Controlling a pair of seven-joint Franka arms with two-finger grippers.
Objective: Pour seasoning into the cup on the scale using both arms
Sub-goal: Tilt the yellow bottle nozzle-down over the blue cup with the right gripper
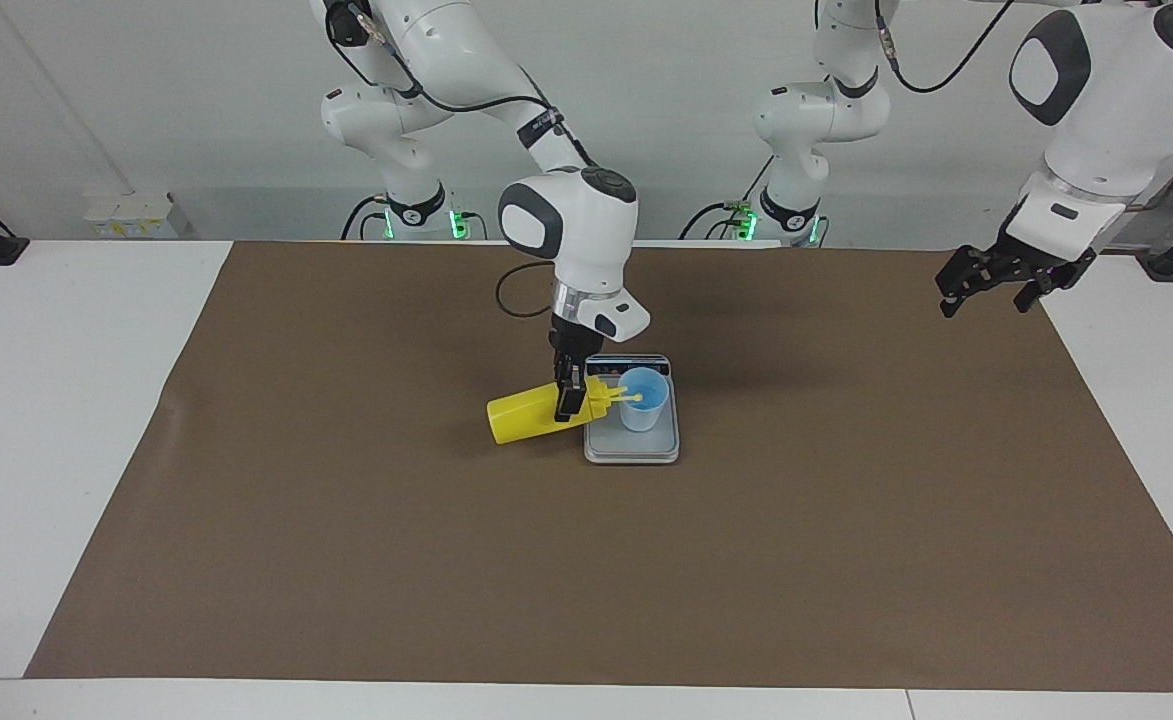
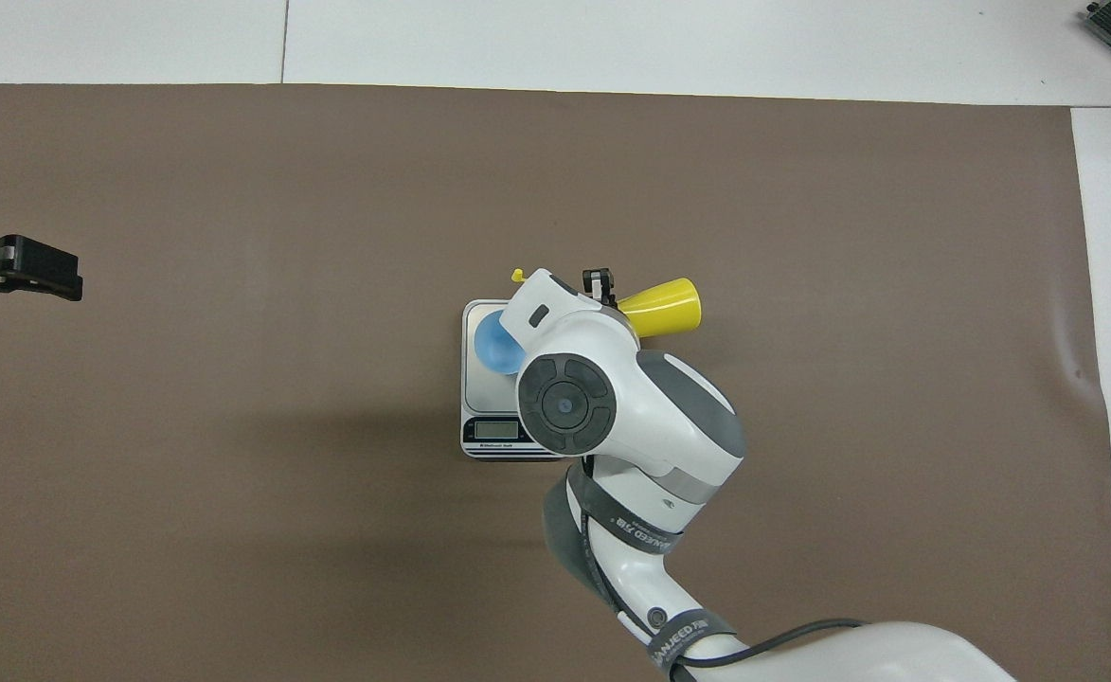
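a brown mat (image 1: 366, 560) covers the white table. the yellow seasoning bottle (image 1: 524, 417) lies tipped in the right gripper (image 1: 568, 398), clenched on it, nozzle over the blue cup (image 1: 643, 402) on the scale (image 1: 632, 446). the left gripper (image 1: 991, 282) waits released, well apart.

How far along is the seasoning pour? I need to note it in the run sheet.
Done: the cup stands on the scale, and the right claw is shut on the seasoning bottle. In hand: the bottle is tipped on its side, nozzle over the cup's rim. Left: finishing the pour and setting the bottle down; no contents show. The left claw waits open over the mat's edge.
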